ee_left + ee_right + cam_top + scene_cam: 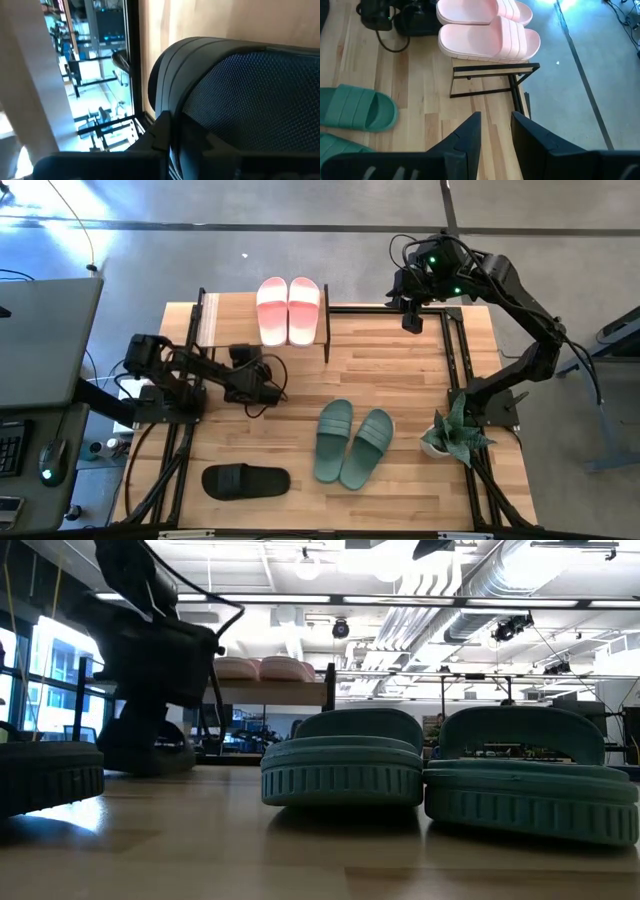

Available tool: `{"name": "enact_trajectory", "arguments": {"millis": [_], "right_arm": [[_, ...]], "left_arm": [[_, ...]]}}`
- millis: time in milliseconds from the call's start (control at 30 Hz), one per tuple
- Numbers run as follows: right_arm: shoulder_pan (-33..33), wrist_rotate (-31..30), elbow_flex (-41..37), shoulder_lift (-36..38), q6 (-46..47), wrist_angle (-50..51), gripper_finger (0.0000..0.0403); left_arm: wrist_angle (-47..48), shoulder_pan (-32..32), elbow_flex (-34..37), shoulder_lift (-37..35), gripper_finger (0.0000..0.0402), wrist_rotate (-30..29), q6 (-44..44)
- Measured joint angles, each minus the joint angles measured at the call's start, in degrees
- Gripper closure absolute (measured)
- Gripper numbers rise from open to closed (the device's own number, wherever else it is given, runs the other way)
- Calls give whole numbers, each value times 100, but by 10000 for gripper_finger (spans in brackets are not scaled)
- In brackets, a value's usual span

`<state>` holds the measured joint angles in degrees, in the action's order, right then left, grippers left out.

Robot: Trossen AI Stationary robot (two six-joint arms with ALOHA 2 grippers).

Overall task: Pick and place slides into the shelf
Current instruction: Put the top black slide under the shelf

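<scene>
Black slide [250, 100] at the shelf [215, 320]
Left tool [268, 385] is low beside the shelf, right against the slide; I cannot tell its grip. Better to keep it level under the pink pair [288, 310]. Right tool [413, 320] waits, parted, empty.

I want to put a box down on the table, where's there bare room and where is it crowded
Bare wood lies between the shelf and the right arm's base by the plant, and between the black slide and the green slides. It is crowded around the left gripper, just in front of the shelf.
</scene>
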<state>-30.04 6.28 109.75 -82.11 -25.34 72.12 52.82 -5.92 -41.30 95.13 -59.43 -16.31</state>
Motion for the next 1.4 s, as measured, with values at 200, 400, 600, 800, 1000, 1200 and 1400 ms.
{"name": "enact_trajectory", "arguments": {"millis": [200, 400, 600, 800, 1000, 1200, 1400], "right_arm": [[0, 2, 0, 0, 2, 2, 306], [0, 7, 0, 0, 2, 2, 306], [0, 13, 0, 0, 1, 2, 306], [0, 13, 0, 0, 0, 2, 306], [0, 13, 0, 0, -13, 2, 306], [0, 13, 0, 0, -9, 4, 306], [1, 13, 0, 0, -20, 4, 306]], "left_arm": [[-104, -45, 2, 0, 397, 26, 101], [-118, -47, 2, 0, 380, 26, 109], [-140, -45, 2, 0, 337, 26, 107], [-18, -45, -9, 0, 299, 23, 107], [317, -45, -356, 0, 264, 5, 105], [687, -45, -809, 0, 236, 381, 94], [1286, -45, -1112, 0, 219, 859, -126]]}}
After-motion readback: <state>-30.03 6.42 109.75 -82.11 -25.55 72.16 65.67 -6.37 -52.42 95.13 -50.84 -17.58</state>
